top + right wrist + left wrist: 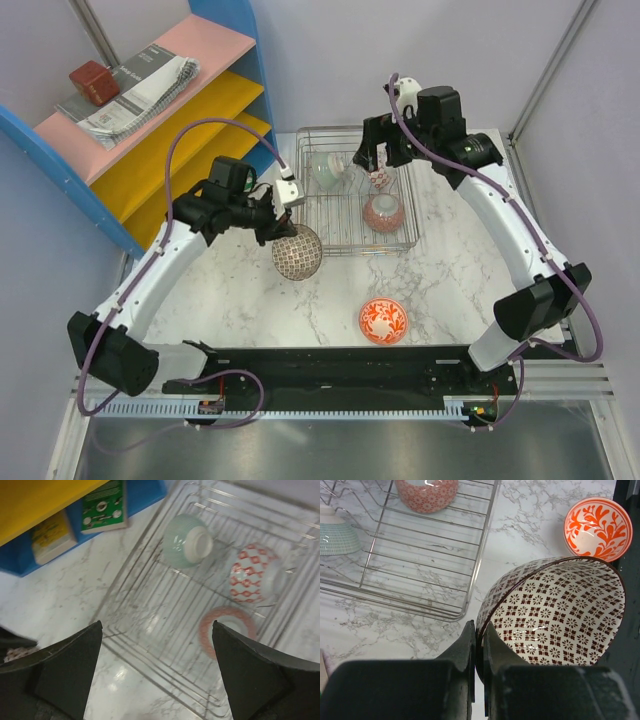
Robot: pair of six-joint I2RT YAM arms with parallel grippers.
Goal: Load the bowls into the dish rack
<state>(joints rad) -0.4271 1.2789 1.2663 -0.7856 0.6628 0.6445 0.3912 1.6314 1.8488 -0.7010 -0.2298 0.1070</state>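
My left gripper (478,627) is shut on the rim of a bowl with a dark brown pattern (555,610), one finger inside and one outside. That bowl (297,252) hangs tilted just off the near left corner of the silver wire dish rack (352,243). Inside the rack lie a pale green bowl (187,540), a red-and-white patterned bowl (252,572) and a pink patterned bowl (227,630). My right gripper (157,625) hovers open above the rack (150,595) with nothing between its fingers. A red-orange floral bowl (383,320) sits upright on the marble table near the front.
A blue-framed shelf with pink and yellow boards (150,110) stands at the back left, holding papers and a red-brown block (90,80). Books (102,505) stand at its foot beside the rack. Grey walls close in the table on both sides.
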